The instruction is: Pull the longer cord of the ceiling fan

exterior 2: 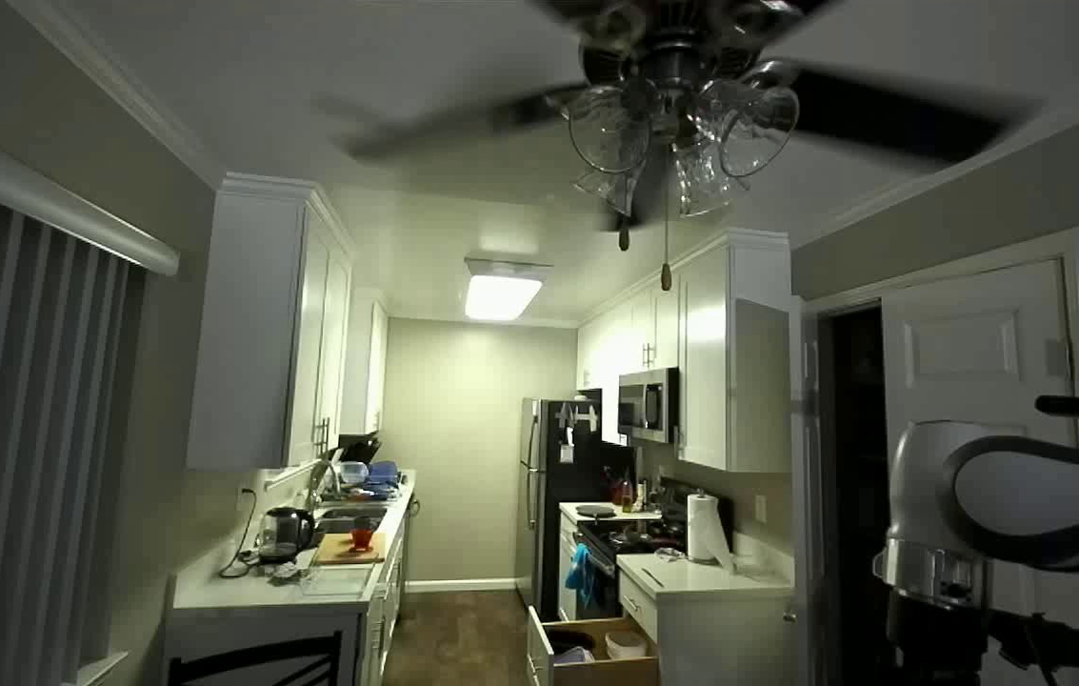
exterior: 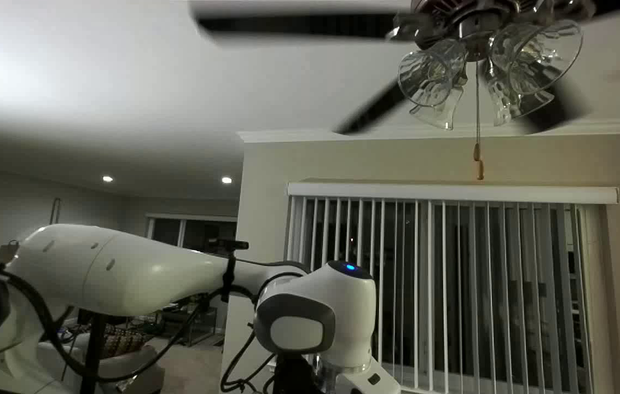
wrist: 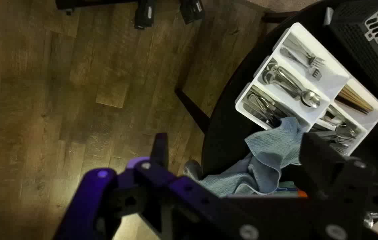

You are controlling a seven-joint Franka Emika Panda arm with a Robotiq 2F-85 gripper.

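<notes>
Fingers [wrist: 159, 150] are spread well apart in the wrist view. In the gap between them shows a blue cloth [wrist: 269, 150], lying on a dark table [wrist: 227, 133] with a curved edge and overlapping a white cutlery tray [wrist: 334, 76]. Forks [wrist: 316, 62], spoons [wrist: 289, 81] and chopsticks [wrist: 355, 100] occupy separate compartments. In both exterior views the robot arm [exterior: 145, 268] sits lower than the ceiling fan [exterior 2: 672, 67]; its blades [exterior 2: 901, 110] are blurred. The longer cord [exterior 2: 666, 224] hangs straight down from the fan, ending in a brown knob [exterior 2: 666, 277], lower than the shorter pull chain [exterior 2: 624, 238].
</notes>
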